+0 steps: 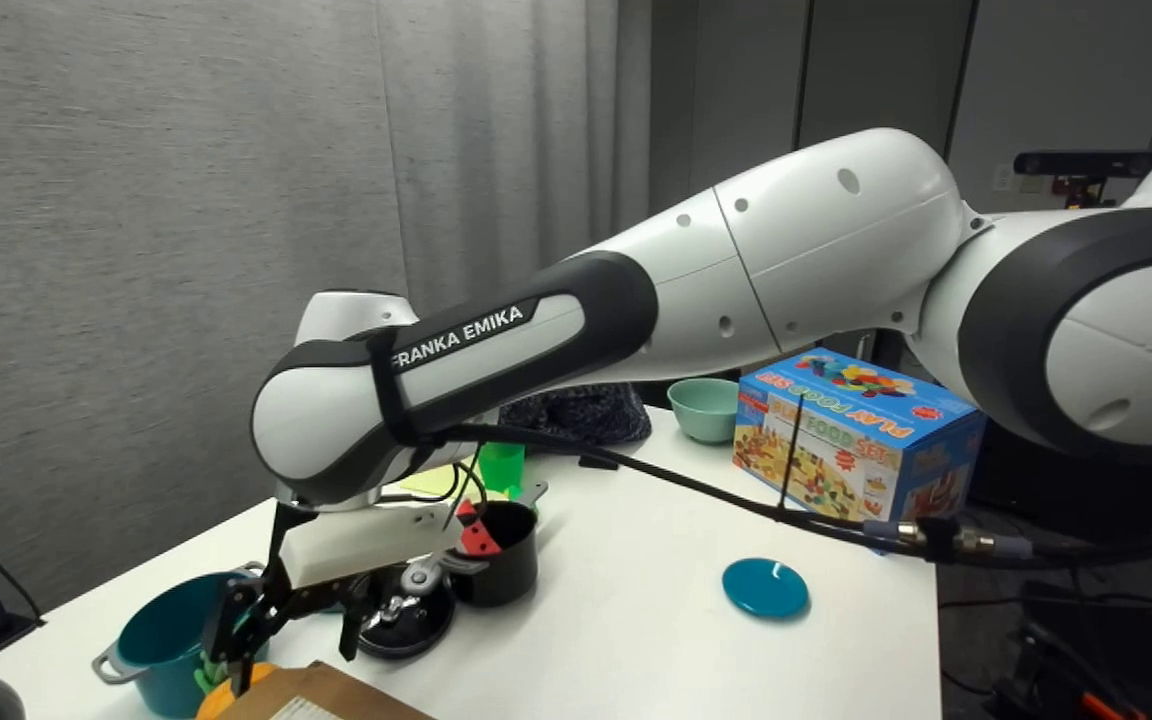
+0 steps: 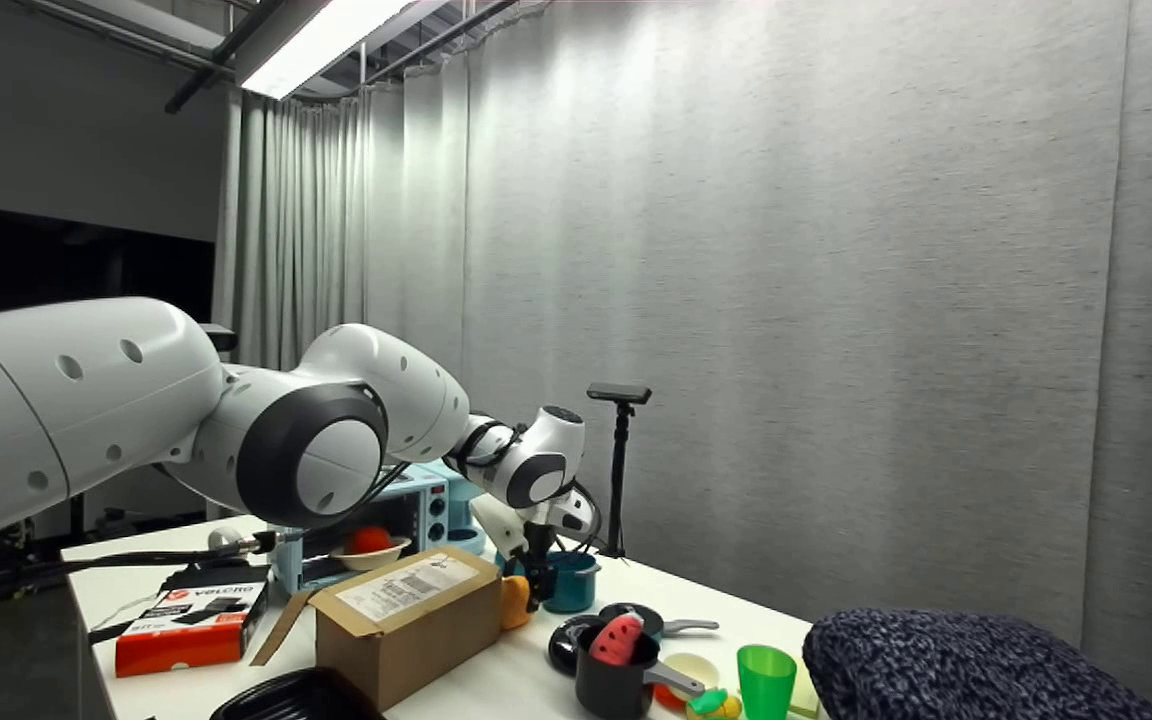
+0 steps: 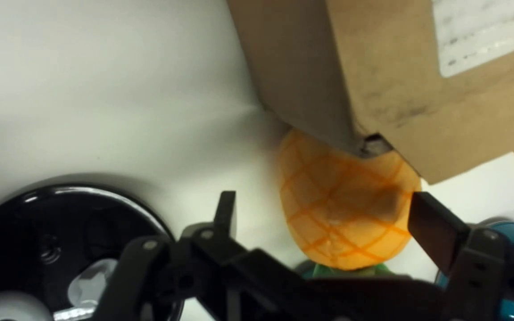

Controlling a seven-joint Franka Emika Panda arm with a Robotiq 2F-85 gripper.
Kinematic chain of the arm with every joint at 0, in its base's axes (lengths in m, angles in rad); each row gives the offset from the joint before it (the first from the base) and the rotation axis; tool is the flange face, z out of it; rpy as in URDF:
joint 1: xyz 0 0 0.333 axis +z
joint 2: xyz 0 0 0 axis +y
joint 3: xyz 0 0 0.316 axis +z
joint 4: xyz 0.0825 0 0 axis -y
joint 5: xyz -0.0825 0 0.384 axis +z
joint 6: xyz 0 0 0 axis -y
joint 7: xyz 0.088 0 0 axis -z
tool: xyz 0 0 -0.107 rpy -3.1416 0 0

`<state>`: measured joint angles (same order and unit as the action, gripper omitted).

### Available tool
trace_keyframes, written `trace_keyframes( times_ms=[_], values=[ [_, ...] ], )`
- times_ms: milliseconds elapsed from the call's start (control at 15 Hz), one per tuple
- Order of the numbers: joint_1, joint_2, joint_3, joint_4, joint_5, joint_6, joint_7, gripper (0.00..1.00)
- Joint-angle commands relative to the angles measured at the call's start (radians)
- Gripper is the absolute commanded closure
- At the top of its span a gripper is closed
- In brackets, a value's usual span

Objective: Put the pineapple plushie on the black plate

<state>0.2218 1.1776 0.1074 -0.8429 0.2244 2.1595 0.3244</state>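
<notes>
The pineapple plushie (image 3: 346, 209) is orange with a criss-cross pattern and a green tuft, mostly hidden behind the gripper. It lies against the cardboard box, which covers part of it; it also shows in both exterior views (image 1: 224, 697) (image 2: 514, 603). My gripper (image 3: 331, 218) is open, with the plushie between its fingers in the wrist view. The right finger is close to the plushie; a gap shows at the left finger. The gripper also shows in both exterior views (image 1: 294, 662) (image 2: 536, 592). The glossy round black plate (image 3: 47, 223) lies left in the wrist view and right of the gripper in both exterior views (image 1: 401, 645) (image 2: 564, 648).
The cardboard box (image 2: 426, 625) stands beside the plushie. A teal pot (image 1: 171, 650) is close behind the gripper. A black pot (image 1: 516, 575) holding a watermelon plushie (image 1: 477, 535) stands near the plate. A flat blue disc (image 1: 766, 588) lies further off.
</notes>
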Motion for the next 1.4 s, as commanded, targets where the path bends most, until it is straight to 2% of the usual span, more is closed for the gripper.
trace_keyframes(
  times_ms=[0, 400, 600, 733, 800, 1200, 1267, 1333],
  values=[
    [-0.032, -0.041, 0.02, -0.076, 0.02, 0.019, -0.049, 0.35],
    [-0.061, -0.101, 0.029, -0.196, 0.021, 0.06, -0.092, 0.82],
    [-0.079, -0.151, 0.034, -0.286, 0.022, 0.094, -0.119, 1.0],
    [-0.095, -0.194, 0.039, -0.358, 0.026, 0.121, -0.142, 1.0],
    [-0.082, -0.17, 0.041, -0.304, 0.019, 0.103, -0.128, 1.0],
    [-0.109, -0.339, 0.053, -0.41, 0.021, 0.12, -0.194, 1.0],
    [-0.111, -0.361, 0.051, -0.423, 0.021, 0.117, -0.196, 0.74],
    [-0.112, -0.38, 0.046, -0.434, 0.018, 0.099, -0.192, 0.73]
  ],
)
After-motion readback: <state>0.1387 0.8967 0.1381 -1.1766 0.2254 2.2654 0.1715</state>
